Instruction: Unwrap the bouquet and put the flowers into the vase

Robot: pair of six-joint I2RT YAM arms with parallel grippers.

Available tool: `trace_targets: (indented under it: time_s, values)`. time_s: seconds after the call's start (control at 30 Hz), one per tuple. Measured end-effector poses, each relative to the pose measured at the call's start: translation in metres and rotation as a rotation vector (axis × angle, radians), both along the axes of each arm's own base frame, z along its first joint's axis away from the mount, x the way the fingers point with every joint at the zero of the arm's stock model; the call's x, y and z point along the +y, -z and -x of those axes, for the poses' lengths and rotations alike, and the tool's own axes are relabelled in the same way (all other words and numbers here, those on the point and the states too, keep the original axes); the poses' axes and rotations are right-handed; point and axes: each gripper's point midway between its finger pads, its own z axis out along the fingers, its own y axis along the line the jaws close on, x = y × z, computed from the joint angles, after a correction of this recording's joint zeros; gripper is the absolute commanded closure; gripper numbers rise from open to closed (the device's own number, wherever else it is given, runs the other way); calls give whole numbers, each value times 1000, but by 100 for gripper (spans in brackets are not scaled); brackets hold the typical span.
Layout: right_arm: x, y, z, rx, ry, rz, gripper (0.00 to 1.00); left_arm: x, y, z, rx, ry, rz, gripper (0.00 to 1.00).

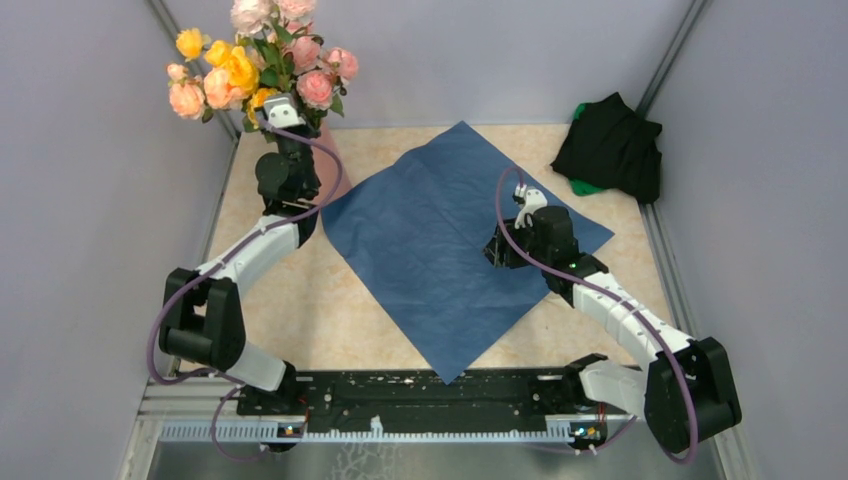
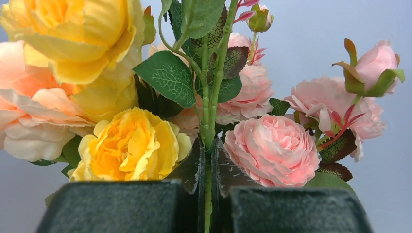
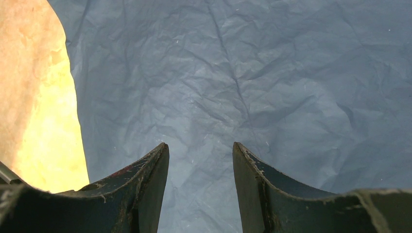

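Note:
The flowers [image 1: 255,60], with yellow, peach and pink blooms and green leaves, are lifted at the far left corner. My left gripper [image 1: 272,108] is shut on their green stems [image 2: 208,160], with the blooms [image 2: 131,150] fanned out just past its fingers. The salmon-pink vase [image 1: 332,160] stands below them, mostly hidden behind the left arm. The bouquet's blue paper [image 1: 440,240] lies spread flat on the table with no flowers in it. My right gripper [image 1: 500,248] hovers low over the paper [image 3: 233,82], open, with nothing between its fingers [image 3: 145,174].
A black cloth heap [image 1: 610,145] with a bit of green under it lies at the far right corner. Grey walls close in the table [image 1: 300,300] on the left, right and back. Tan tabletop [image 3: 34,107] shows beside the paper.

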Motion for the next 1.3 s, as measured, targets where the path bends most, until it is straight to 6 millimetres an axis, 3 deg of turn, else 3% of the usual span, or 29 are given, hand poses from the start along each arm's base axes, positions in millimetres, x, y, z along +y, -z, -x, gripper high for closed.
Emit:
trace_targets:
  time_s: [0.33, 0.37, 0.43, 0.5, 0.57, 0.7, 0.97, 1.1, 1.3]
  values:
    - [1, 0, 1, 1, -5, -3, 49, -1, 13, -1, 19, 16, 34, 100]
    - [1, 0, 1, 1, -5, -3, 49, -1, 15, -1, 23, 18, 38, 94]
    - [1, 0, 1, 1, -5, -3, 49, -1, 21, -1, 34, 20, 45, 72]
    - [1, 0, 1, 1, -6, -3, 49, -1, 26, -2, 44, 24, 54, 38]
    - [1, 0, 1, 1, -6, -3, 49, -2, 30, -2, 56, 25, 52, 25]
    - [1, 0, 1, 2, -7, -4, 49, -4, 33, -3, 64, 38, 65, 22]
    - [2, 0, 1, 2, -9, -5, 49, -6, 39, -3, 83, 52, 72, 29]
    - [2, 0, 1, 2, -10, -6, 49, -9, 41, -2, 95, 64, 75, 4]
    - [2, 2, 2, 3, -13, -8, 49, -15, 50, 11, 131, 104, 93, 1]
